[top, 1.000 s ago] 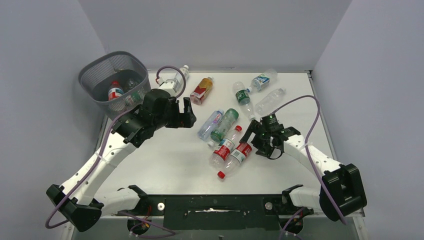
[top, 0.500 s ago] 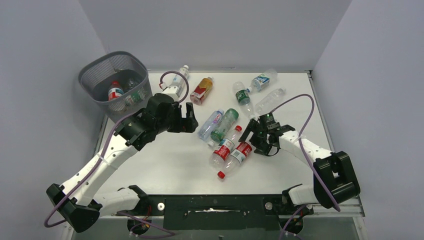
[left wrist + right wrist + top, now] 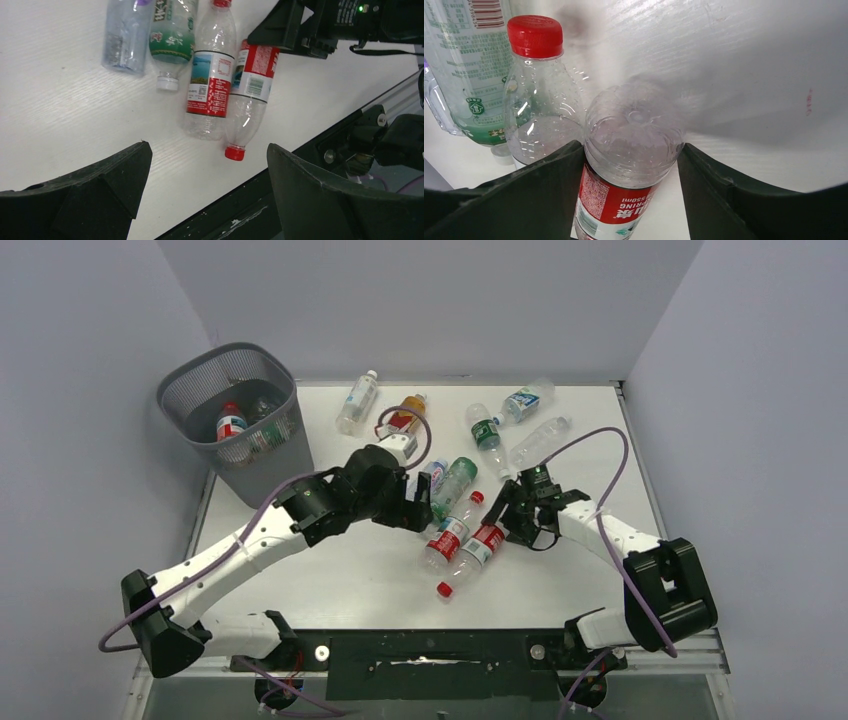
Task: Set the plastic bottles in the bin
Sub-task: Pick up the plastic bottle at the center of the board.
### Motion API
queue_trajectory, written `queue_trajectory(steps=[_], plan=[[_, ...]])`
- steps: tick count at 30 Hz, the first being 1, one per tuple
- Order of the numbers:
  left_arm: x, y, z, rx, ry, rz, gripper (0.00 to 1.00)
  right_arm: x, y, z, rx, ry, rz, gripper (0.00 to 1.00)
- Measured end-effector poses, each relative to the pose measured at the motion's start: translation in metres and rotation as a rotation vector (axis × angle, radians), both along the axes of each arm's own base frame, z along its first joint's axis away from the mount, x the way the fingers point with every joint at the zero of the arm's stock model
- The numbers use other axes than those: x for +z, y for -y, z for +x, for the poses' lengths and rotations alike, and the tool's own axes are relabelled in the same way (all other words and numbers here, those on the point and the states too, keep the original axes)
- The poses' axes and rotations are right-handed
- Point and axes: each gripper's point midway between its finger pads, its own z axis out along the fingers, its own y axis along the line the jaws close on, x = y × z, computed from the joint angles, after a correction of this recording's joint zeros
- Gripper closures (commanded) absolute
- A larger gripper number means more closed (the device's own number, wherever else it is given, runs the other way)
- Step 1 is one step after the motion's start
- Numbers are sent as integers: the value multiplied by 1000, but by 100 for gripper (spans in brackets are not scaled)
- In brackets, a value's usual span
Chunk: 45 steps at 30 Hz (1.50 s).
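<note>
Right wrist view: the right gripper [image 3: 631, 150] straddles the base end of a clear red-labelled bottle [image 3: 629, 135] lying on its side on the white table [image 3: 749, 75]; both black fingers look to touch the bottle's sides, so the jaws appear clamped on it, though it rests on the table and is not lifted; a second red-capped bottle [image 3: 541, 100] lies just beside it, on the left of this view, pointing the opposite way.

Top external view: the gripped bottle's long axis runs diagonally, its base toward the far right under the right gripper and its red cap toward the near edge; the grip crosses that axis. The bin [image 3: 265, 445] stands at the far left corner, well apart from this bottle, with a few bottles already inside; the left arm reaches between them, so the carry will likely have to pass over or around it. The left gripper [image 3: 415, 510] hovers by the same cluster, nearer the bin; the left wrist view shows its jaws spread wide with nothing between them.
</note>
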Motion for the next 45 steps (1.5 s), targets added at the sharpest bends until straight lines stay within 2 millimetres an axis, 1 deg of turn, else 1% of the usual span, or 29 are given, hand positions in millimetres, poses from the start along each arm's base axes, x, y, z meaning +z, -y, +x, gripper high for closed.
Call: queue_trajectory(steps=[3,5,10,13,16,21,25,35,41,45], plan=[[-9,17,-12,-54,-15,13,13,0,2,2,2,8,1,48],[-13,25,-18,-78,-22,20,13,0,5,4,1,13,-2,52],[-24,36,-28,-120,-41,46,13,1,15,6,0,20,-18,53],[-24,40,-31,-133,-41,46,13,6,21,4,9,24,-38,54],[-22,44,-32,-143,-34,32,13,24,24,9,29,60,-54,54],[-18,57,-37,-176,-21,0,13,71,22,28,75,179,-54,54],[-20,66,-42,-213,-24,-8,13,95,20,29,112,236,-52,55],[-40,86,-53,-303,-47,21,13,119,10,14,201,262,4,54],[-52,103,-62,-359,-60,40,13,138,-3,11,250,300,61,54],[-54,111,-63,-372,-57,29,13,147,-15,5,294,316,90,54]])
